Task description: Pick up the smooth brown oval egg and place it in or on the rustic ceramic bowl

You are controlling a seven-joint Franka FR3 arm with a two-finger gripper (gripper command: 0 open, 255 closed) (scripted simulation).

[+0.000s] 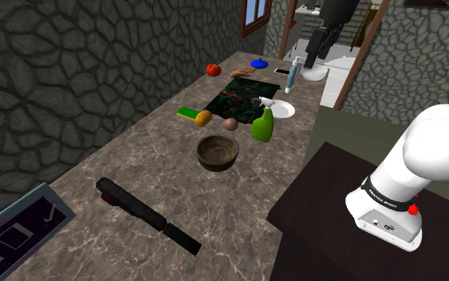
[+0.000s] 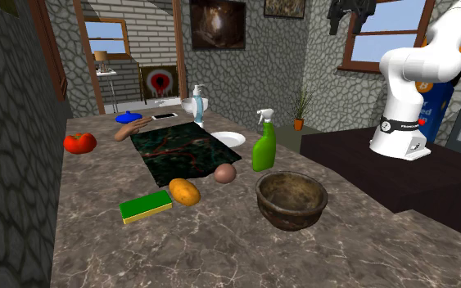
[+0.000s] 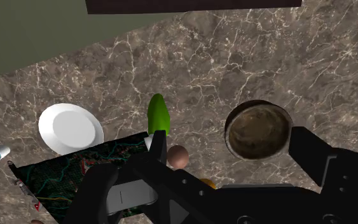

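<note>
Green spray bottle (image 1: 263, 126) beside white plate (image 1: 282, 109); tomato (image 1: 213, 69), sponge (image 1: 187, 112), black handheld tool on counter (image 1: 135, 156).

Cobbled stone walls (image 1: 95, 72); brown marble counter (image 2: 220, 254); wood-framed windows (image 2: 392, 37); framed picture (image 2: 218, 23), subject unclear.

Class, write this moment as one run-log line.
phase: pre-grasp | jaws: open, empty, above counter | egg: on counter beside spray bottle | bowl: empty
</note>
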